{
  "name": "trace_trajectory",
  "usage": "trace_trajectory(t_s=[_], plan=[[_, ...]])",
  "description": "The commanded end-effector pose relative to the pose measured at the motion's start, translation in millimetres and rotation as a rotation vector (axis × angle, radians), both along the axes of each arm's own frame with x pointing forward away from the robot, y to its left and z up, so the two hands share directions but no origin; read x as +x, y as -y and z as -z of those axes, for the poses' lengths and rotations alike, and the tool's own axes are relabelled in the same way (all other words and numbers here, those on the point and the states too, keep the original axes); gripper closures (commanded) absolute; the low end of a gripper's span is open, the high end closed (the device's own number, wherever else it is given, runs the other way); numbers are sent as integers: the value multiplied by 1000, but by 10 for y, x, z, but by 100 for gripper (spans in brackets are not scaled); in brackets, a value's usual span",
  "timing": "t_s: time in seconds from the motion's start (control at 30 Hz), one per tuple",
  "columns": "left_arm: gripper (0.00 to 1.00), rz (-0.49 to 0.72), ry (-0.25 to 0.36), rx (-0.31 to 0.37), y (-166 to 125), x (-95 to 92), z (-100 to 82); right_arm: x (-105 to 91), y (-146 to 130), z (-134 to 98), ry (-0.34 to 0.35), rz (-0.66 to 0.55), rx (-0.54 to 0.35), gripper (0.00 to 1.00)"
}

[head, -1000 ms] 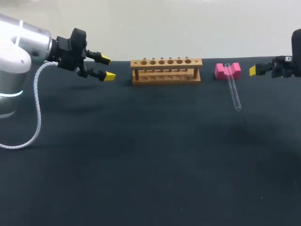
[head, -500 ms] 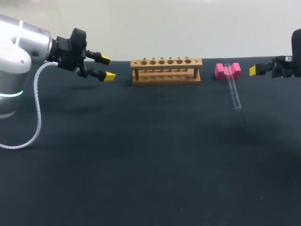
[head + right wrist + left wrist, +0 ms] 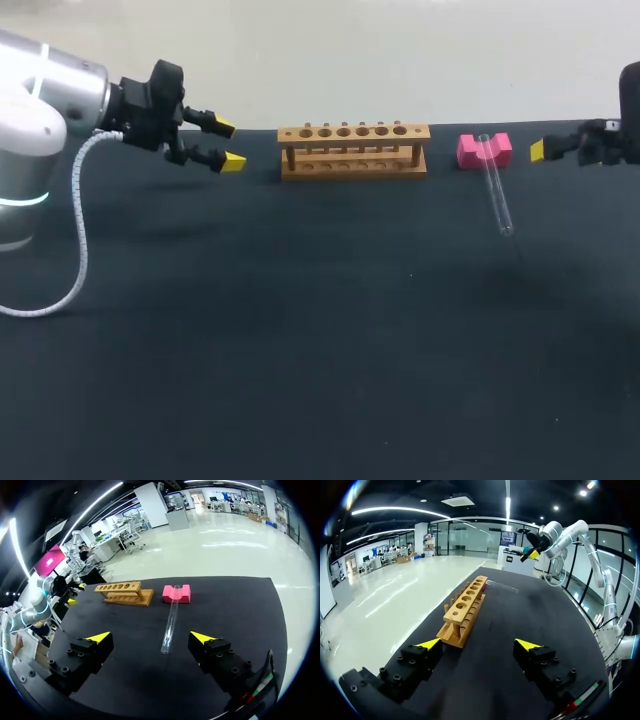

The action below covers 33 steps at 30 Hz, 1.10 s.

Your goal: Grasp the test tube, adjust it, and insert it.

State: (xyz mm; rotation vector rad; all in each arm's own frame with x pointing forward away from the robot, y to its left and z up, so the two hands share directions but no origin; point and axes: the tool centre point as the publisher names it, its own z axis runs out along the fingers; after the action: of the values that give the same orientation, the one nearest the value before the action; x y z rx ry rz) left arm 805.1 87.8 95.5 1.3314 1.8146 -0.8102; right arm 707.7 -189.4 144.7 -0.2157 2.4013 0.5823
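The jaws of both grippers stand wide open and hold nothing. On the black table [image 3: 300, 350], the left arm [image 3: 50, 100] holds the left gripper [image 3: 230, 144] left of the wooden rack [image 3: 354, 150], fingers pointing toward it. The right gripper [image 3: 150, 637] hovers well right of the rack, facing it. A pink block [image 3: 484, 150] sits just right of the rack. The test tube [image 3: 497, 195] lies with one end in the block's notch, right of the rack.

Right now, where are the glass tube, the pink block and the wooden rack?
Clear glass test tube [image 3: 496, 188], head view, middle of its length.
Pink notched block [image 3: 469, 152], head view, left half of its front.
Wooden rack with holes [image 3: 353, 138], head view, front edge of its top board.
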Motion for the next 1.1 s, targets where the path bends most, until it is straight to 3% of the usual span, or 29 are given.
trace_trajectory(t_s=[0.03, 0.23, 0.5, 1.0, 1.1], plan=[[0, -1, 3, -2, -2, -5, 6, -43, -176, -5, 33, 88, -94, 0], [0, -1, 3, -2, -2, -5, 6, 61, -286, 97, 103, 180, -157, 0], [0, -1, 3, -2, -2, -5, 6, 178, -324, 179, 194, 222, -144, 0], [0, -1, 3, -2, -2, -5, 6, 198, -321, 206, 206, 226, -134, 0], [0, -1, 3, -2, -2, -5, 6, 275, -302, 317, 236, 247, -113, 0]])
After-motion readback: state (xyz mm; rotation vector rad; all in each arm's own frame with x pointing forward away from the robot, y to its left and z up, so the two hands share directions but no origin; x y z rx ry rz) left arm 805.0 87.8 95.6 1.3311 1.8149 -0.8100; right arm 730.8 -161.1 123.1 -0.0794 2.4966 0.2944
